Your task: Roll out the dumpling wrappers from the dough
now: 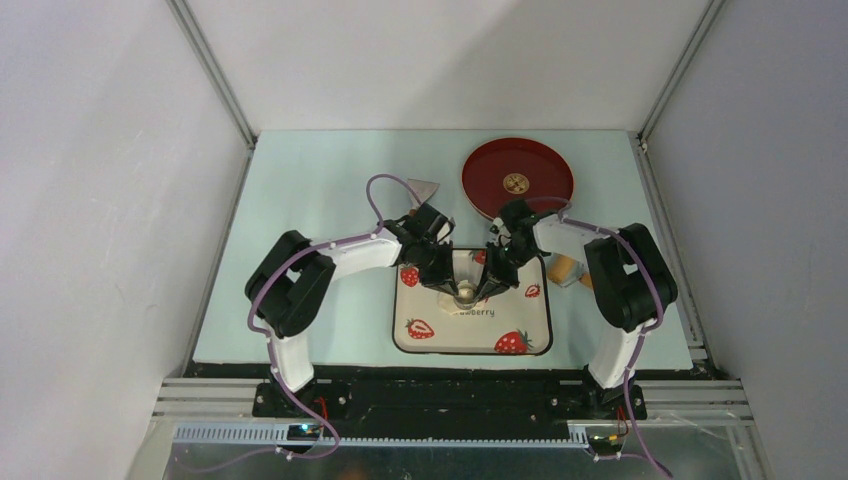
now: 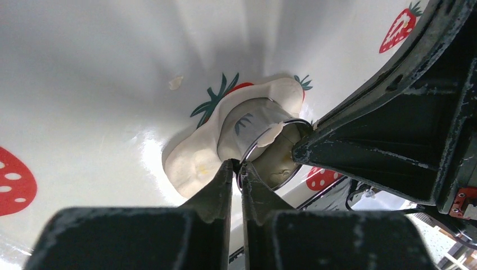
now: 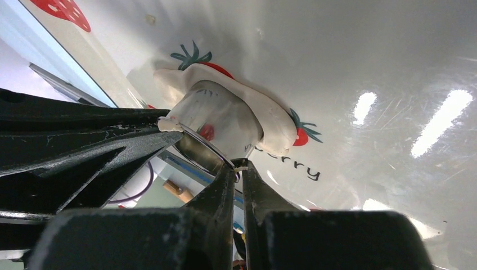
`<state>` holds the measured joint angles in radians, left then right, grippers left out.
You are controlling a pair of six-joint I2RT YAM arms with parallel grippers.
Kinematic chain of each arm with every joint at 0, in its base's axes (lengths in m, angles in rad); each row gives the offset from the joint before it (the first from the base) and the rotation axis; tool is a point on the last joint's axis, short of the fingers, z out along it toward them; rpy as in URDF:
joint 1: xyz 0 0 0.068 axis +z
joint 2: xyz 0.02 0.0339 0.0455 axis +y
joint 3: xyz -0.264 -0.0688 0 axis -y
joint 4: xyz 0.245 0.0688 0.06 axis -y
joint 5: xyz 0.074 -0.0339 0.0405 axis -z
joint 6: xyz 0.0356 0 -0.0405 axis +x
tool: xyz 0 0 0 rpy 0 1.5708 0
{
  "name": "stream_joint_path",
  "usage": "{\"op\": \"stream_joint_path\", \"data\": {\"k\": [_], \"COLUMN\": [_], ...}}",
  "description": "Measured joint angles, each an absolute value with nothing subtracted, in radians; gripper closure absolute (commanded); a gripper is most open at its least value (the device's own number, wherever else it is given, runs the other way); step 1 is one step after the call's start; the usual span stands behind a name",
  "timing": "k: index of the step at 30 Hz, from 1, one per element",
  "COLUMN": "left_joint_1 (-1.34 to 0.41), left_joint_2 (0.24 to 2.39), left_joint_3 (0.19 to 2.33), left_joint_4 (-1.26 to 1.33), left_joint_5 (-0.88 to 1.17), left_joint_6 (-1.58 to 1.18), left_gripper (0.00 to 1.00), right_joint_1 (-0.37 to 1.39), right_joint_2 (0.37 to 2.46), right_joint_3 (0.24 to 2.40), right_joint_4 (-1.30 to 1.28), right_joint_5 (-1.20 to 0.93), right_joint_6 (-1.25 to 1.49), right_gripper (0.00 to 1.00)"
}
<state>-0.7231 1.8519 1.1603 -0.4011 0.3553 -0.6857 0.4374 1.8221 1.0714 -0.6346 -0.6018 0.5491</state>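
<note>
Pale blue table (image 1: 320,200), top view: left claw (image 1: 452,288) and right claw (image 1: 484,288) meet at a cutter (image 1: 466,293) on the tray (image 1: 430,345). Left wrist: left claw (image 2: 237,169) pinches the cutter's (image 2: 253,126) rim; dough (image 2: 191,160) lies just beyond its tips, around the cutter. Right wrist: right claw (image 3: 239,169) clamps the rim; dough (image 3: 275,124) just ahead.

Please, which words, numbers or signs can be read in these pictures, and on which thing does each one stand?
"berry": black letters on the white strawberry-printed tray; the word's start is hidden under the pale cream dough around the shiny round metal cutter ring.
Round red plate: gold centre mark, too small to read.
</note>
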Motion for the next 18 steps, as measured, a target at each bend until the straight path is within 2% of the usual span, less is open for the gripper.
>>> {"op": "stream_joint_path", "data": {"k": [4, 10, 18], "left_joint_1": [-0.719, -0.715, -0.706], "left_joint_2": [1.852, 1.851, 1.821], "left_joint_3": [1.160, 1.164, 1.169], "left_joint_4": [-0.412, -0.437, -0.495], "left_joint_5": [0.365, 0.370, 0.370], "left_joint_6": [-0.682, -0.680, -0.667], "left_gripper": [0.80, 0.74, 0.65], "right_joint_1": [0.446, 0.455, 0.457], "right_joint_2": [1.819, 1.812, 1.785], "right_joint_3": [1.085, 1.093, 1.105], "right_joint_4": [-0.655, -0.675, -0.729], "right_joint_5": [-0.582, -0.543, -0.504], "right_joint_6": [0.548, 0.540, 0.527], "right_gripper": [0.87, 0.61, 0.44]}}
